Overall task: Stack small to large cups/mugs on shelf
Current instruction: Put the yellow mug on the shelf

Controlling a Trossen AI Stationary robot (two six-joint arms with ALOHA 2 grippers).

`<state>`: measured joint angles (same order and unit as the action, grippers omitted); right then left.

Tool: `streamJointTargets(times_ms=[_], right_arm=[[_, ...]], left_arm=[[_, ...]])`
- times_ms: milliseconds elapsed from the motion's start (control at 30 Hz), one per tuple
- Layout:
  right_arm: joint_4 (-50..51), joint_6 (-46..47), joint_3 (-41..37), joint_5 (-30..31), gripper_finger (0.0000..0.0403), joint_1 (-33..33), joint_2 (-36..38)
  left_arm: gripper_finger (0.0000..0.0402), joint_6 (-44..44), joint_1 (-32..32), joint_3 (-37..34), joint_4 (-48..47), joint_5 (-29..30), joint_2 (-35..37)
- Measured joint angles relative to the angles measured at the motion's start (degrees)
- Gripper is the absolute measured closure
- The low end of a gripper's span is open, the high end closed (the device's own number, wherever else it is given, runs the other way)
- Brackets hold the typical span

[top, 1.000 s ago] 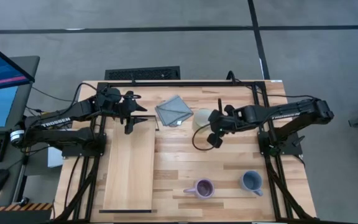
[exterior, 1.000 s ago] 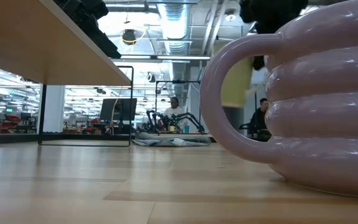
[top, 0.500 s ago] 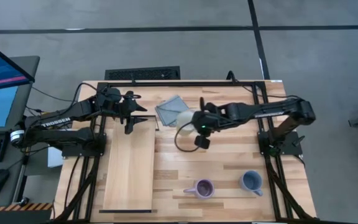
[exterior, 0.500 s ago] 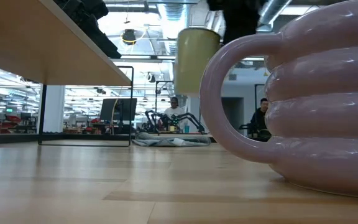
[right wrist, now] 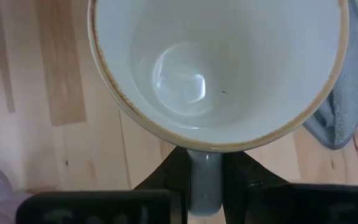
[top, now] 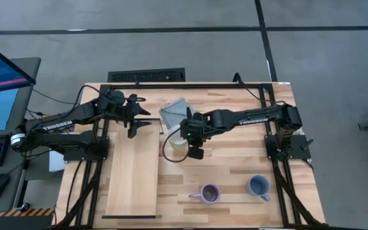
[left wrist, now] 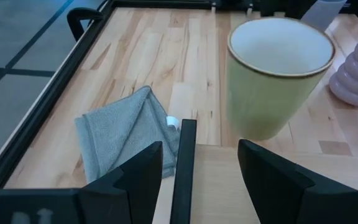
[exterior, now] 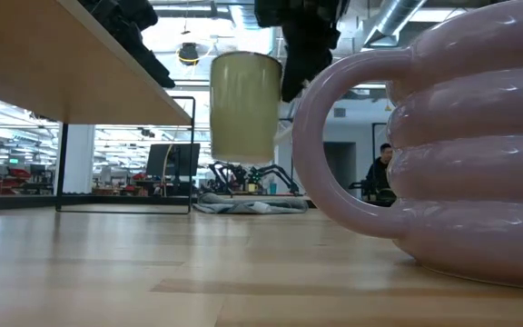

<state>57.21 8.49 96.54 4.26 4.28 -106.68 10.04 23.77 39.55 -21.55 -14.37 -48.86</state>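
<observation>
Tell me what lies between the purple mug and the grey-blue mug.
Nothing: the high view shows only bare plank tabletop between the purple mug and the grey-blue mug.

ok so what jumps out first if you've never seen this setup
The cream mug hangs in mid-air, held by its handle in the right gripper, between the grey cloth and the pale shelf. In the low view, the purple mug looms huge at the lens. The left gripper waits with jaws open at the shelf's far end.
</observation>
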Motion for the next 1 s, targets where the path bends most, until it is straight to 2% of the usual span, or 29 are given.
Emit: streamJointTargets(times_ms=[600, 733, 1000], right_arm=[[6.9, 0.0, 12.2, 0.3, 0.0334, 0.2, -0.3], [7.2, -0.5, 13.4, 0.3, 0.0334, -0.2, -0.3], [7.1, -4.0, 15.5, 0.3, 0.0334, -0.5, -0.3]], left_arm=[[0.0199, -0.4, 0.0, 0.0, -1.3, 0.2, 0.0], [0.0199, -3.4, 0.0, 0.0, -1.0, 0.2, 0.0], [0.0199, -3.7, 0.0, 0.0, -0.4, 6.4, 0.0]])
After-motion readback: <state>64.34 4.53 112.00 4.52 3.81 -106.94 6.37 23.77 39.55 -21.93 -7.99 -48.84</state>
